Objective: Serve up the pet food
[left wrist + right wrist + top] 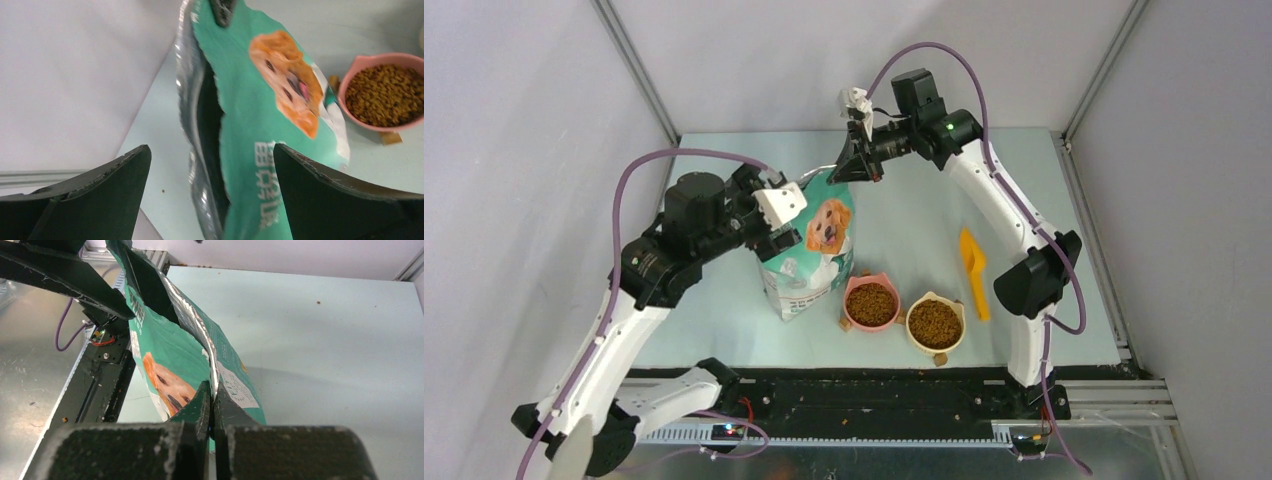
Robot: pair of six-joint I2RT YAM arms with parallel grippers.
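The green-white foil bag point(809, 262) with the golden dog stands upright left of the bowls, its top open. My right gripper point(852, 172) is shut on the bag's top edge, as the right wrist view point(211, 392) shows. My left gripper point(786, 226) is open, its jaws on either side of the bag's open mouth without touching it point(211, 147). Pet food kibble fills the pink bowl point(871, 302) and the yellow bowl point(935, 323). The kibble in the pink bowl also shows in the left wrist view point(384, 94). Any kibble inside the bag is hidden.
The orange scoop point(973, 270) lies on the table right of the bowls. A few stray specks point(845, 325) lie on the table. Grey walls close in the left, back and right. A black rail point(874, 395) runs along the near edge.
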